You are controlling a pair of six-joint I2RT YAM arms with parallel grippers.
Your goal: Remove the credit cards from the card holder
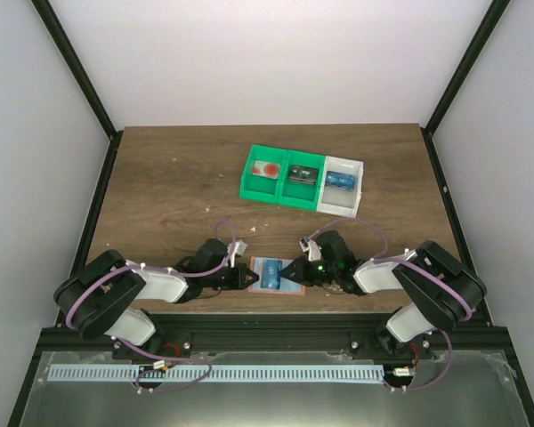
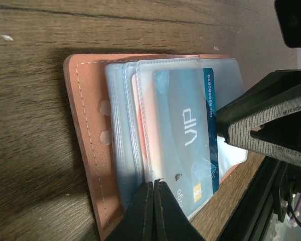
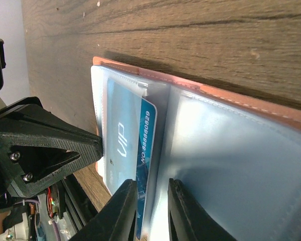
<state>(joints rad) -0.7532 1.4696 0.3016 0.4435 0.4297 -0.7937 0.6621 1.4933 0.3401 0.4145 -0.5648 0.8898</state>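
The salmon-pink card holder (image 1: 277, 276) lies open on the table between my two grippers, clear sleeves up. In the left wrist view its leather edge (image 2: 88, 130) is on the left. A light-blue VIP credit card (image 2: 183, 130) sits in a sleeve, its dark-blue edge sticking out. My left gripper (image 2: 154, 183) is shut, its tips on the sleeves' near edge. My right gripper (image 3: 151, 188) is open a little and straddles the credit card's (image 3: 121, 130) dark edge and the sleeve edge of the holder (image 3: 241, 98). Other cards are hidden.
A green bin (image 1: 283, 176) and a white bin (image 1: 343, 182) with small items stand on the table behind the holder. The table's near edge and a metal rail (image 1: 267, 331) run just below the holder. Dark frame posts stand at both sides.
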